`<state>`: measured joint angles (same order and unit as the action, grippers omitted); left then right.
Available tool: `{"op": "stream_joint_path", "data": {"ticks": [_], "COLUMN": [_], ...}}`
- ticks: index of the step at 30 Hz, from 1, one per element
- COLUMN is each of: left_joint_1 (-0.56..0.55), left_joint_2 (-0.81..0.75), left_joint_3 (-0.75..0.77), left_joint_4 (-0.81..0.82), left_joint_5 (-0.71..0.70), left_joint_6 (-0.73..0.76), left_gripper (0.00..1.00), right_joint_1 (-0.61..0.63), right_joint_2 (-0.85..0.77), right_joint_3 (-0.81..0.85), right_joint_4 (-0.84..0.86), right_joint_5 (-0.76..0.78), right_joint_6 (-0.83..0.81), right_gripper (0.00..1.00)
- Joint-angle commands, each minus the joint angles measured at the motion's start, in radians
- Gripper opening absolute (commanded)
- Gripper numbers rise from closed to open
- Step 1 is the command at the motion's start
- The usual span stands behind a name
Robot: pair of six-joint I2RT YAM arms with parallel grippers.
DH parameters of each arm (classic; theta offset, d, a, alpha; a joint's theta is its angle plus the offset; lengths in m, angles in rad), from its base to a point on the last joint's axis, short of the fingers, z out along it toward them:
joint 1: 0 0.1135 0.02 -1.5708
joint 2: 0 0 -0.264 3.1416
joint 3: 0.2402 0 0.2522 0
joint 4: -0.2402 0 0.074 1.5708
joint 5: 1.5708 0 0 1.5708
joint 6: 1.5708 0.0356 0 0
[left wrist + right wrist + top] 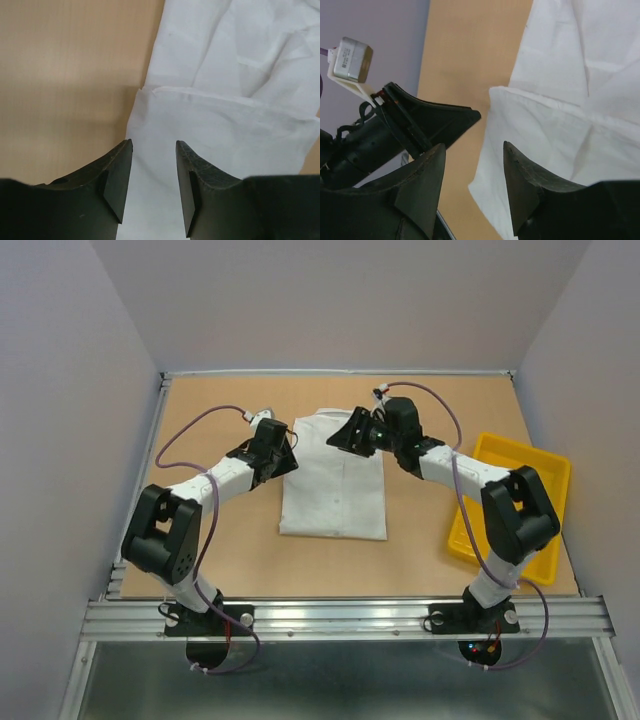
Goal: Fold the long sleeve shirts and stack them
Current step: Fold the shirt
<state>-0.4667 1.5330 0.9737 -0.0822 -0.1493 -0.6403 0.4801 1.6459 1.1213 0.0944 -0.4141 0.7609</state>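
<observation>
Half open and holding nothing: left gripper [154,145] and right gripper [474,146], both over the shirt [333,480]. Counted: two grippers, one shirt, one tray [522,466].

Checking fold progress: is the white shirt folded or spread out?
Folded: the shirt lies as a compact rectangle, nothing trailing out sideways.

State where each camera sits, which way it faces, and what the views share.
Top external: above and behind, looking down at tan table, folded white thin-fabric shirt, yellow plastic tray; left arm, right arm show.
Left wrist: looks down past open left gripper at shirt's edge.
Right wrist: same, past open right gripper.
Shared: both wrists see shirt and table.
</observation>
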Motion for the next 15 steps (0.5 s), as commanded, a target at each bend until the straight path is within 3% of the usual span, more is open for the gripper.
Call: {"op": "stream_joint_path", "data": {"ticks": [1, 5, 9, 15], "left_joint_1": [0.003, 0.003, 0.003, 0.008], "left_joint_2": [0.093, 0.205, 0.249, 0.241], "left_joint_3": [0.071, 0.109, 0.111, 0.073], "left_joint_4": [0.056, 0.103, 0.128, 0.133], "left_joint_5": [0.014, 0.048, 0.056, 0.034], "left_joint_6": [0.067, 0.074, 0.065, 0.045], "left_gripper": [0.51, 0.50, 0.50, 0.50], "right_joint_1": [0.011, 0.011, -0.004, -0.086], "right_joint_2": [0.138, 0.283, 0.330, 0.286], "right_joint_3": [0.060, 0.042, -0.061, -0.222], "right_joint_4": [0.316, 0.412, 0.445, 0.513], "right_joint_5": [-0.095, -0.056, 0.017, 0.032], "right_joint_6": [0.121, 0.150, 0.146, 0.144], "right_gripper": [0.55, 0.54, 0.53, 0.52]}}
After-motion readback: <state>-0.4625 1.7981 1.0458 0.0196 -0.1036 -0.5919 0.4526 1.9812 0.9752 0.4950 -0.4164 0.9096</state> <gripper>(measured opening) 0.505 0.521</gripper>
